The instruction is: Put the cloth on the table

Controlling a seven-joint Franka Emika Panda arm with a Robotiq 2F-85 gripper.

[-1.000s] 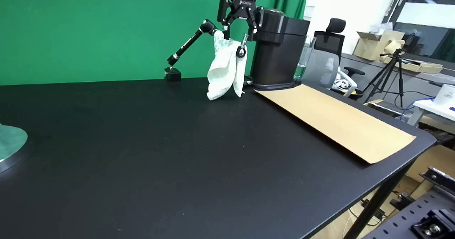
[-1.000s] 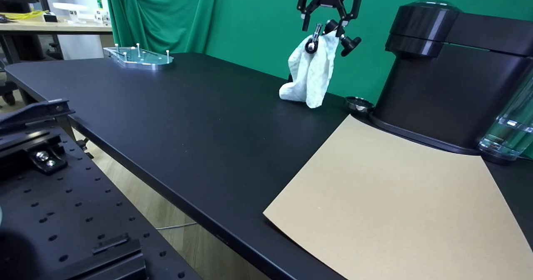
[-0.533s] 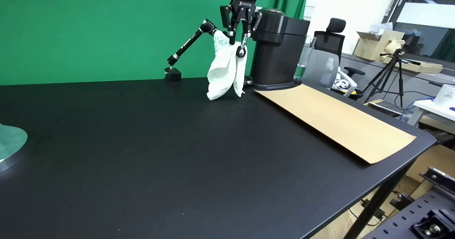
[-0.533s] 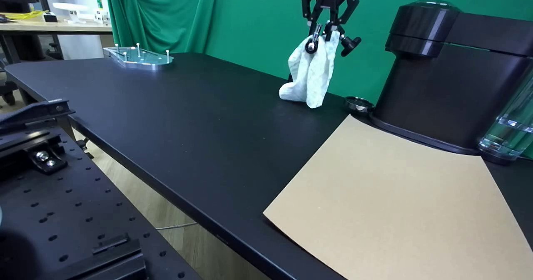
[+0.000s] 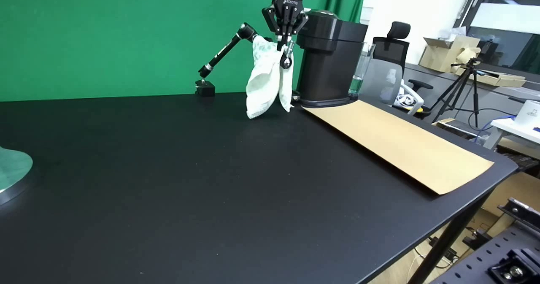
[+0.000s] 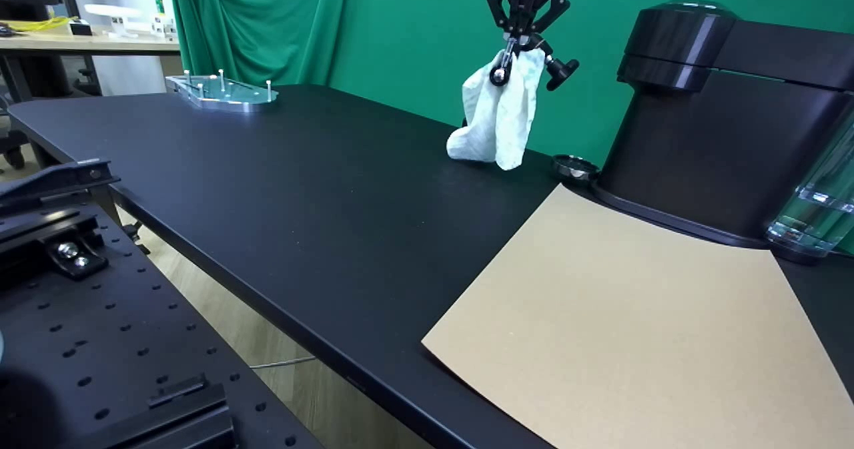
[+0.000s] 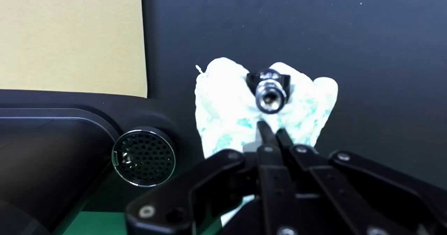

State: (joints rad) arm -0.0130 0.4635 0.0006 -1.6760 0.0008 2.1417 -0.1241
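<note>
Since the frame half a second ago, the gripper [image 5: 283,43] has narrowed at the top of the cloth [image 6: 497,119], whose hanging ends have shifted slightly. Across the far side runs a green backdrop [image 5: 126,39], and before it stretches the black desk [image 5: 190,170]. On the right part of the desk lies a tan sheet [image 6: 634,315], a corner lifted slightly. At the sheet's far end, to the right of the cloth in both exterior views, stands a black coffee machine [image 5: 331,64] with a clear tank [image 6: 817,195] on its right. A jointed black support arm [image 5: 225,50] rises from its block base [image 5: 205,89], left of the cloth in an exterior view, and slants up to the right. White with green marks, the cloth hangs in folds at the upper end of this arm; whether its lowest edge touches the desk is hard to tell. The gripper is narrow, pinching a fold of it. Beside the machine's foot lies a shallow round cup [image 6: 575,169]. Smallest is a ball joint [image 5: 286,61] with a chrome stud [image 7: 270,88], in front of the cloth in both exterior views.
</note>
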